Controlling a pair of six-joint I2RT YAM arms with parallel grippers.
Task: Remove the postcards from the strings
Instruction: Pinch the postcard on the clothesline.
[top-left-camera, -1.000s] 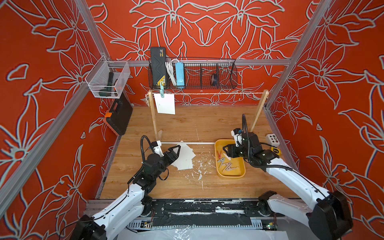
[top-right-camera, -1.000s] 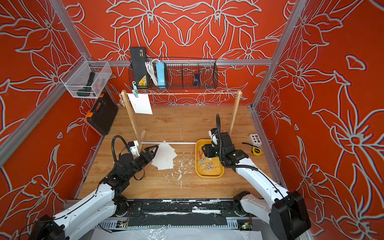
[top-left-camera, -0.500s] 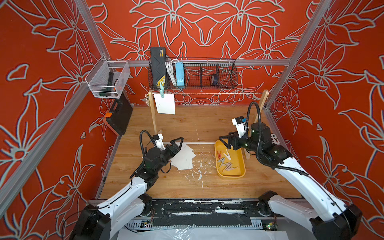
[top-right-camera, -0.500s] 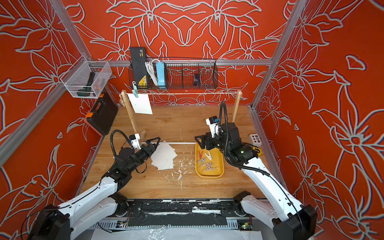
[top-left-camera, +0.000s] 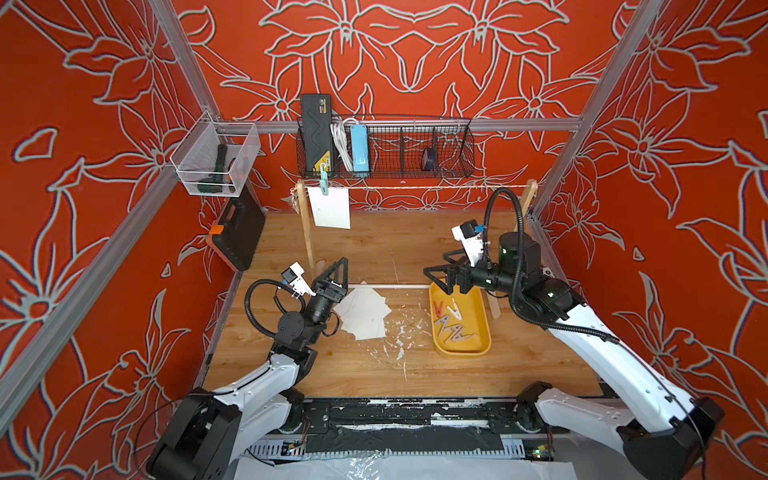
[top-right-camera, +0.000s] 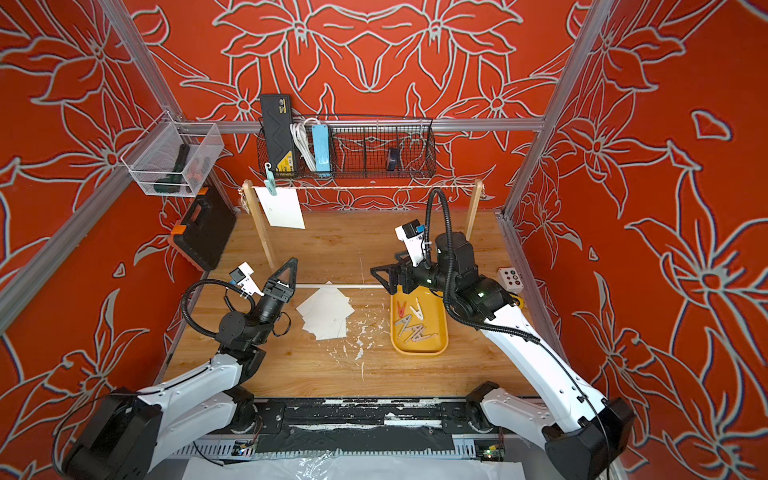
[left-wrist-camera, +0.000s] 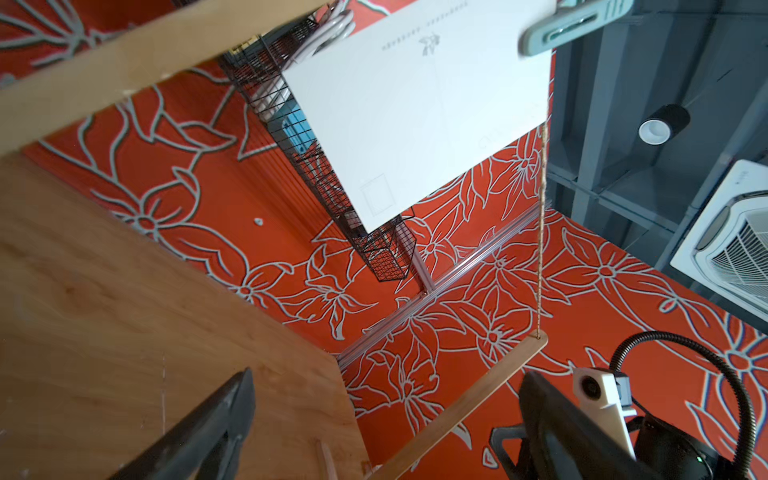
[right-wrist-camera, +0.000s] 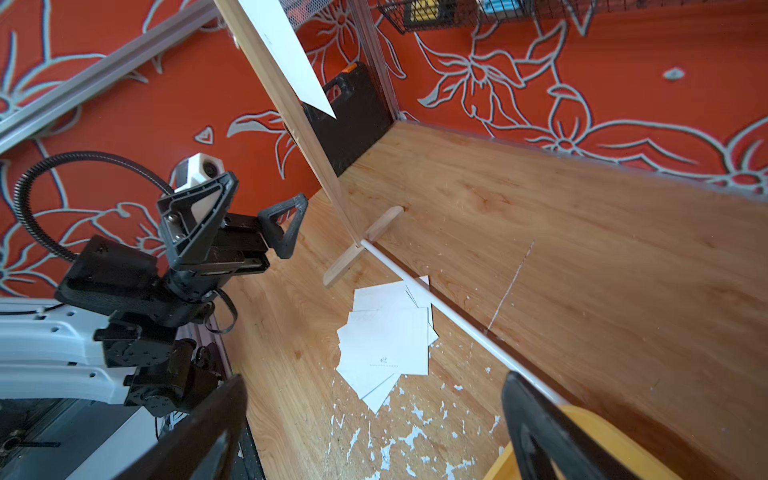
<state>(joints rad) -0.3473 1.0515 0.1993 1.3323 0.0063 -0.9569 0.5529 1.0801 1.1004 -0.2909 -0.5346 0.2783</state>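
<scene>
End effectors: left end effector (top-left-camera: 337, 272) and right end effector (top-left-camera: 439, 277) both open, empty; best pinch last hanging postcard (top-left-camera: 331, 208) low, squeeze teal peg (top-left-camera: 323, 183) off twine (top-left-camera: 415, 188) without tugging.

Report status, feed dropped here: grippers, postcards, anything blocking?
Left gripper and right gripper open, empty. One postcard pegged on the string, left end; rest in a pile on the table. Nothing blocking it.

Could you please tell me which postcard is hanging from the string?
The postcard held by the teal peg on the string; the other postcards lie piled on the table.
</scene>
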